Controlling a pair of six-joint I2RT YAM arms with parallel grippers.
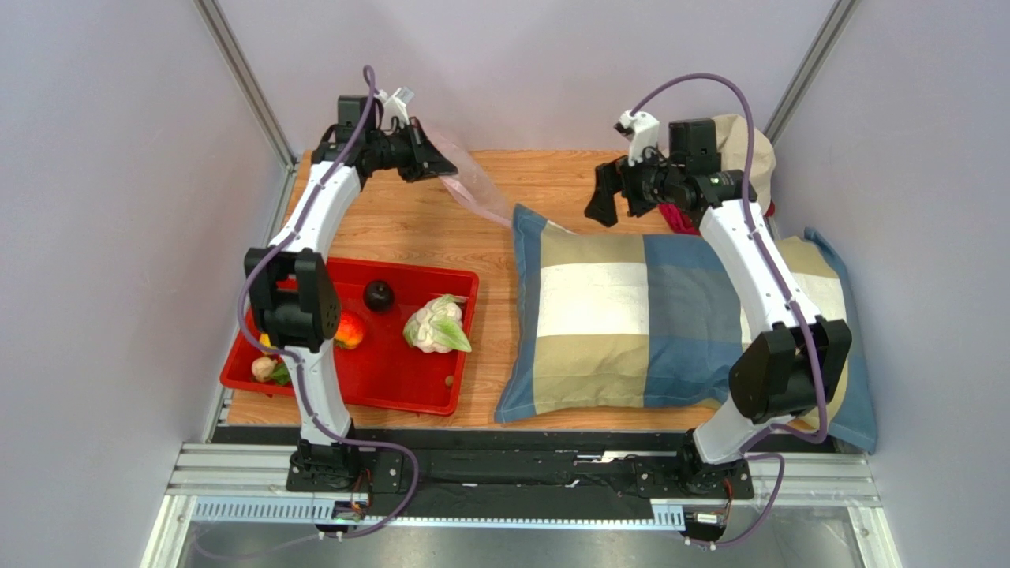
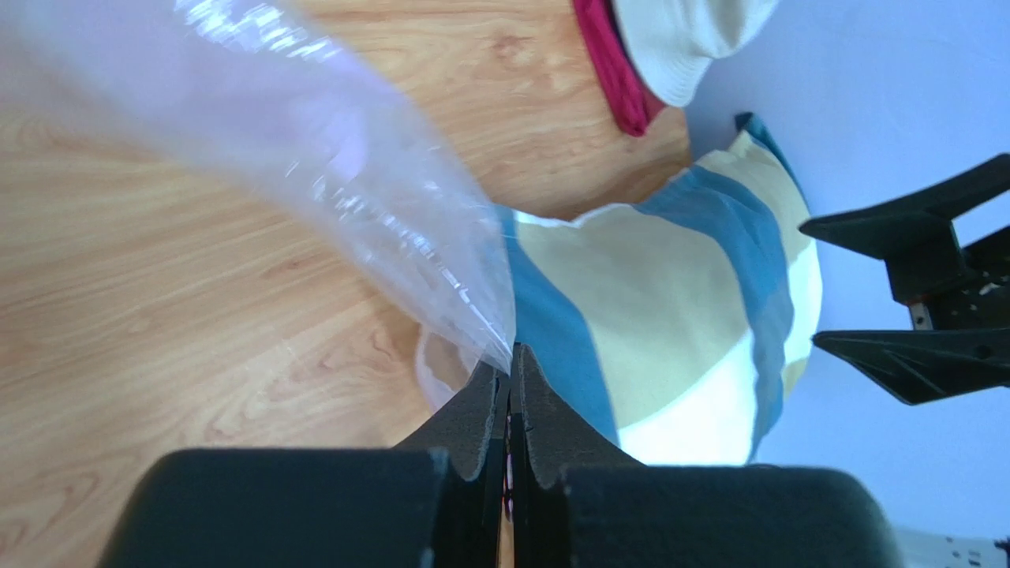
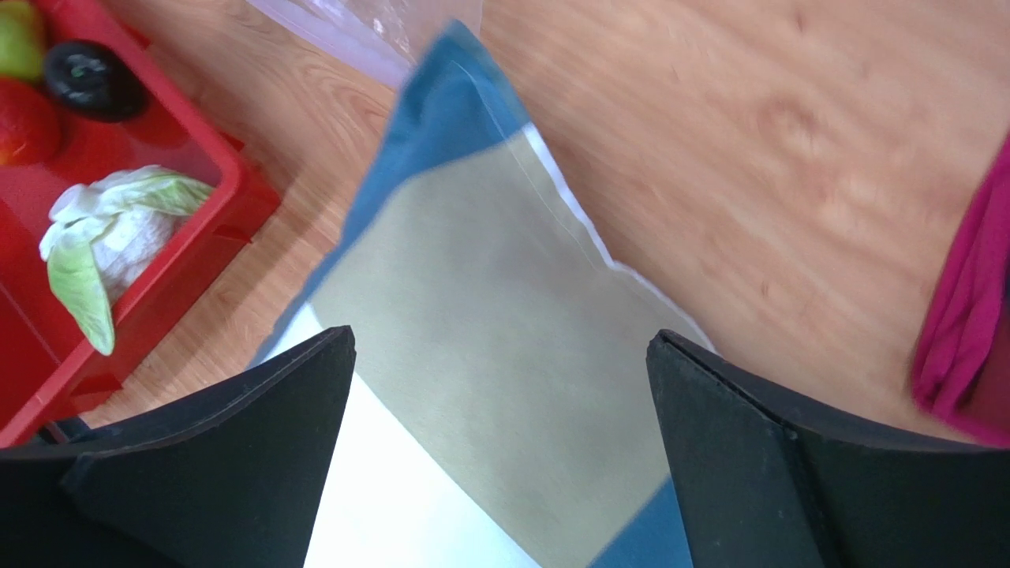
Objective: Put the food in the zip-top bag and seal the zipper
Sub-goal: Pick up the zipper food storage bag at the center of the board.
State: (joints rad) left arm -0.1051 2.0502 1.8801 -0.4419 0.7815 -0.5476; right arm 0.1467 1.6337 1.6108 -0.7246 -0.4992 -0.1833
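My left gripper [image 1: 441,166] is shut on the edge of the clear zip-top bag [image 1: 480,189] and holds it raised at the back of the table; the bag hangs down toward the pillow's corner. In the left wrist view the bag [image 2: 344,178] runs into the closed jaws [image 2: 511,361]. The zipper strip cannot be made out. My right gripper [image 1: 607,195] is open and empty above the pillow's far edge [image 3: 498,343]. The food lies in the red tray [image 1: 456,284]: cauliflower [image 1: 435,326], dark round fruit [image 1: 378,296], red-orange fruit [image 1: 349,331], with more pieces partly hidden behind the left arm [image 1: 267,369].
A large plaid pillow [image 1: 664,326] covers the right half of the table. A cream hat and a magenta cloth [image 1: 741,148] lie at the back right. The wooden table [image 1: 391,231] shows bare between tray and bag. Walls stand close on both sides.
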